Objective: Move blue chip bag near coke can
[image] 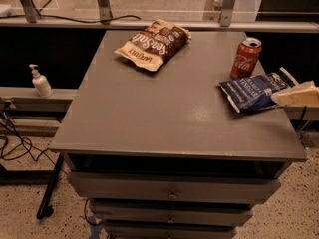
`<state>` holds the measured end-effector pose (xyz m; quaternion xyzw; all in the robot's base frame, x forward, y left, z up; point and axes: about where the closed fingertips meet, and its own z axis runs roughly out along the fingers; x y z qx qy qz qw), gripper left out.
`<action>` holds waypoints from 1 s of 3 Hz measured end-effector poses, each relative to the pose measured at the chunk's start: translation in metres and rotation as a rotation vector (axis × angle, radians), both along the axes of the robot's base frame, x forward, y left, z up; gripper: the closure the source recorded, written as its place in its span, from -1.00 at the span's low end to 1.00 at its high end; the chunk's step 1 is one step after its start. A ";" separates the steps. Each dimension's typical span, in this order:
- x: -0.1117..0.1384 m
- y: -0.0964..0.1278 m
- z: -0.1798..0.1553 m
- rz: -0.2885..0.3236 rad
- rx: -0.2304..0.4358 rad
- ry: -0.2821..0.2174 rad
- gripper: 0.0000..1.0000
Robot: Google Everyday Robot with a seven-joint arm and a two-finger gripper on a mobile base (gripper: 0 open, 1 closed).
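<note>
The blue chip bag [251,91] lies flat near the right edge of the grey table [169,118], dark navy with white lettering. The coke can [245,58] stands upright just behind the bag's left half, a small gap away from it. My gripper [285,88] comes in from the right edge of the view and sits at the bag's right end, low over the table; its cream-coloured part lies against the bag's near right corner. The rest of the arm is out of view.
A brown-and-tan chip bag [153,44] lies at the table's back middle. Drawers [172,193] sit under the tabletop. A pump bottle [40,81] stands on a ledge to the left. Cables [15,143] lie on the floor at left. A railing [159,21] runs behind.
</note>
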<state>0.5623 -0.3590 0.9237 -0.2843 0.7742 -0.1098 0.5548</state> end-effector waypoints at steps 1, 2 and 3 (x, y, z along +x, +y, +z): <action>0.012 -0.009 0.029 0.061 -0.008 -0.054 -1.00; 0.016 -0.008 0.044 0.090 -0.060 -0.090 -1.00; 0.010 -0.010 0.024 0.123 -0.071 -0.029 -1.00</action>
